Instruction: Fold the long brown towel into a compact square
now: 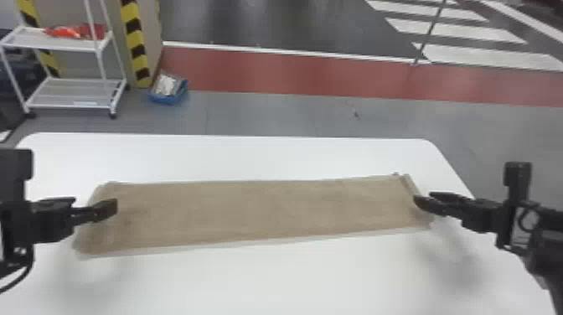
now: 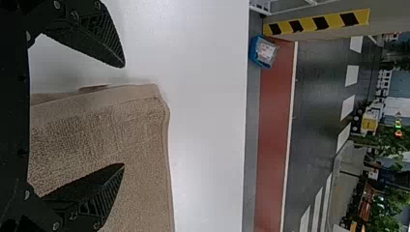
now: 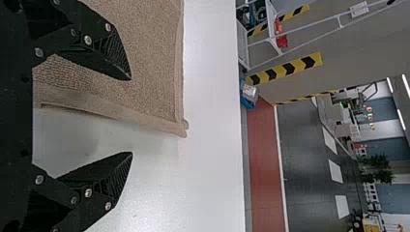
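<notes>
1. The long brown towel (image 1: 268,213) lies stretched flat across the white surface (image 1: 251,159); the folds that make it a compact square remain.
2. The left end effector (image 2: 124,115) is wide open above the surface's left side, empty.
3. The right end effector (image 3: 131,116) gapes above its right side, also empty.

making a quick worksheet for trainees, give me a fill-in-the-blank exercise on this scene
The towel lies spread lengthwise across a ____ table.
At the towel's left end, the left gripper has its fingers ____.
The right gripper is at the towel's ____ end.
Beyond the table, an orange-red item lies on the ____ shelf of a cart.

Missing words: white; open; right; upper
</notes>
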